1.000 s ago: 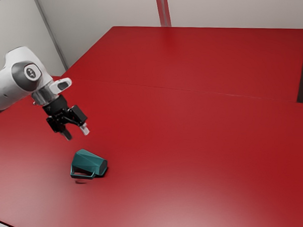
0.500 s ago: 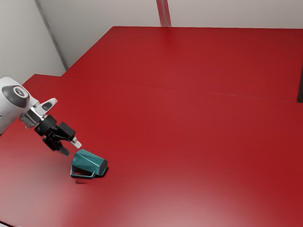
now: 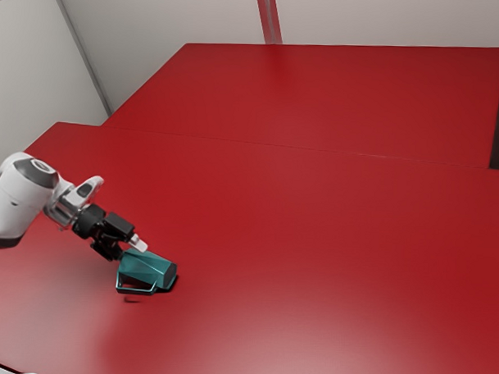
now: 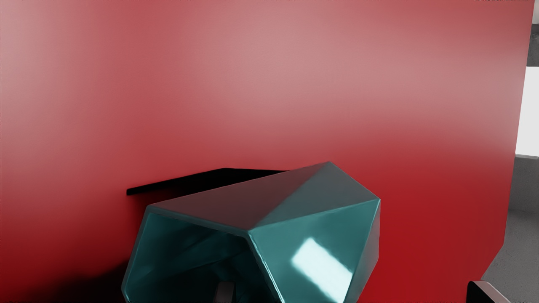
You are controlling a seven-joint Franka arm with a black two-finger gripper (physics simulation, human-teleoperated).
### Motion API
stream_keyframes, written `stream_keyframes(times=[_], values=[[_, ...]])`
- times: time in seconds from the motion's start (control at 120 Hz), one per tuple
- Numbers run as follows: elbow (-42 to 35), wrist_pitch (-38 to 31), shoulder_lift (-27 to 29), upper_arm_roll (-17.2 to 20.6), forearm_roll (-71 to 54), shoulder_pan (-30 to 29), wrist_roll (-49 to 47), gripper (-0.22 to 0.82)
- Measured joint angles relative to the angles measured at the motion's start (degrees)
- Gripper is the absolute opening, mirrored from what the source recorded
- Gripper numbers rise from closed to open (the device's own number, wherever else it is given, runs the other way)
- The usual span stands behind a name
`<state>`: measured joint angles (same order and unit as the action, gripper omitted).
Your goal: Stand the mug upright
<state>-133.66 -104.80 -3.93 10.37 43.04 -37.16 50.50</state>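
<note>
Mug [image 3: 155, 269] lying on its side on table [image 3: 330, 239], mouth toward the exterior view's left, gripper [image 3: 130, 249] at the mouth end, open, one fingertip [image 4: 225, 293] at the mouth, the other outside the mug.

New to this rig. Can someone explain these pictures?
It's one robot arm ending in a black two-fingered pincer, all simulated. The exterior view comes from a camera at the arm's side; the wrist view comes from one on its hand, so fingertips peek in at the bottom edge. On the red table a teal mug lies on its side, mouth toward the pincer. Nothing is gripped: the fingers stand apart, one at the mug's mouth, the other outside. Whether either touches it, I can't tell.
</note>
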Motion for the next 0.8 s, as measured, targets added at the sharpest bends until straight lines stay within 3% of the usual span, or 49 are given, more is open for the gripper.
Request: stream_keyframes(times=[0.283,0.458,0.6,0.8], values=[[-0.12,3.47,-0.28,0.0,0.98,-1.19,3.92,0.18],[0.02,4.89,-0.22,0.08,1.12,-1.17,5.79,-0.02],[0.12,5.45,-0.06,0.14,1.23,-1.18,6.95,-0.11],[0.14,5.54,-0.13,0.31,1.28,-1.15,8.22,-0.16]])
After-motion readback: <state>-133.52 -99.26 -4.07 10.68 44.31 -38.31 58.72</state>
